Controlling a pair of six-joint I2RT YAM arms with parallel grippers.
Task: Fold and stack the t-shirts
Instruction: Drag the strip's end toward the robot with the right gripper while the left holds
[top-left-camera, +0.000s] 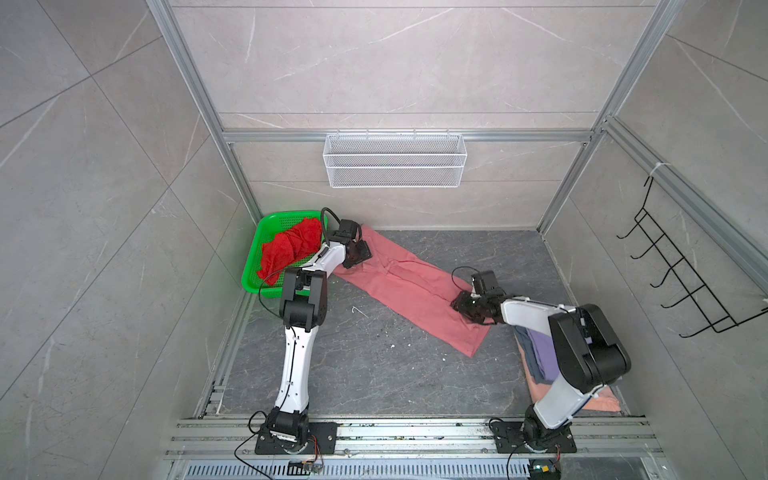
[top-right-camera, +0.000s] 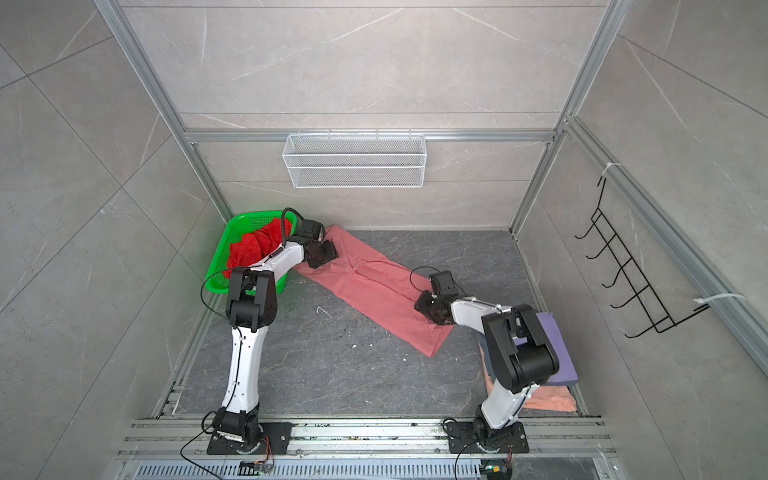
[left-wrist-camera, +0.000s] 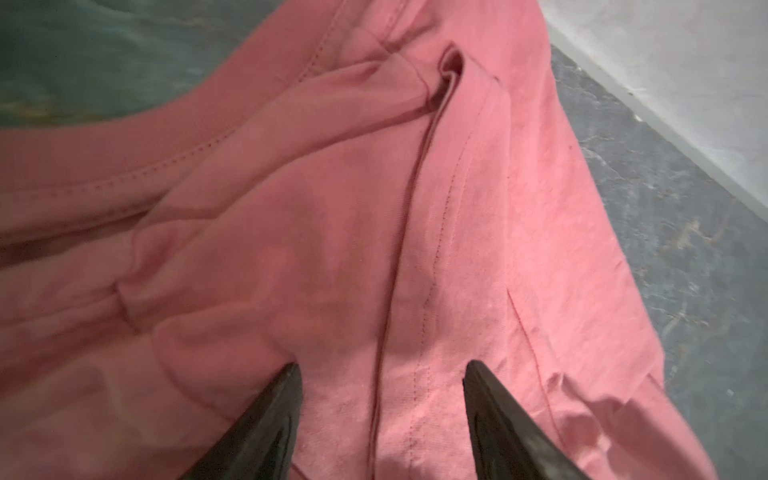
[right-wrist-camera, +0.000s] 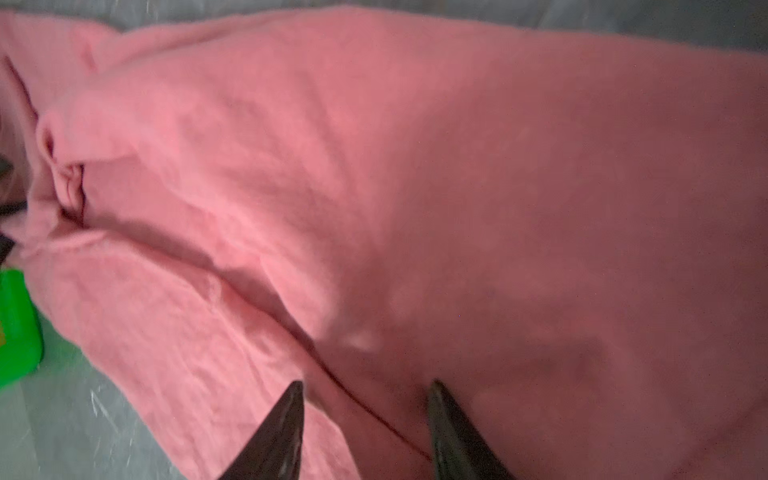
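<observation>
Salmon-pink t-shirt (top-left-camera: 409, 289) lies in both top views as a long, narrow band running slantwise over the dark bench (top-left-camera: 353, 374), one end just beside the green basket (top-left-camera: 250, 272) at the far left, the other reaching toward the near right. Its sides look already turned in, so the step in hand is, I judge, the crosswise fold. The left arm (top-left-camera: 296, 365) is down at the collar end. In its wrist view the neckband (left-wrist-camera: 124, 166) shows, and the left jaws stand well apart with their tips at the cloth, astride a seam and gripping nothing. The right arm (top-left-camera: 530, 312) is at the hem end, its right jaws likewise parted over a fold edge, with nothing held. Next, each pair should close on all layers at once, and one end should be lifted over the other without the turned-in sides falling open. A single layer caught alone would undo the fold. Beyond it, the red tee (top-left-camera: 291, 249) waits crumpled in the basket. Under the right arm sits the stack, the lavender tee (top-right-camera: 557, 345) above the peach one (top-right-camera: 550, 402).
</observation>
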